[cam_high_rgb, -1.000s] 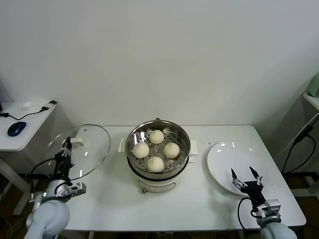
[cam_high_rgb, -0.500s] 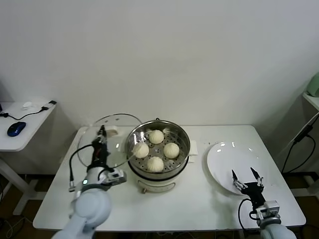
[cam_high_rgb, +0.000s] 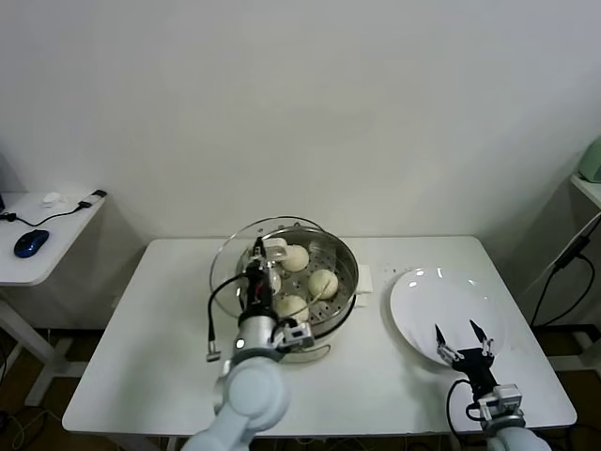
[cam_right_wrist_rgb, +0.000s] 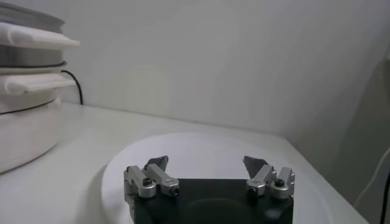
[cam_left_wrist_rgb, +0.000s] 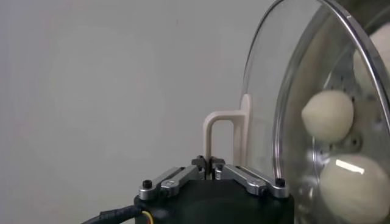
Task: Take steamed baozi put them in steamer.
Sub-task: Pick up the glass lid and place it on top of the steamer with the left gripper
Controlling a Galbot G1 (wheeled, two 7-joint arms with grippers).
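Note:
The steel steamer stands mid-table on its white base. Cream-white baozi lie on its perforated tray; four show in the head view, one of them partly hidden by my left arm. Three baozi show in the left wrist view. My left gripper is shut on the white handle of the round glass lid, holding the lid tilted over the steamer's left side. My right gripper is open and empty above the near edge of the white plate.
A side table at far left holds a blue mouse and a cable. The steamer's white side handle shows at the left of the right wrist view. A black cable hangs at the right edge of the table.
My left gripper has carried the glass lid rightward from the table's left side to over the steamer. My right gripper has stayed by the plate.

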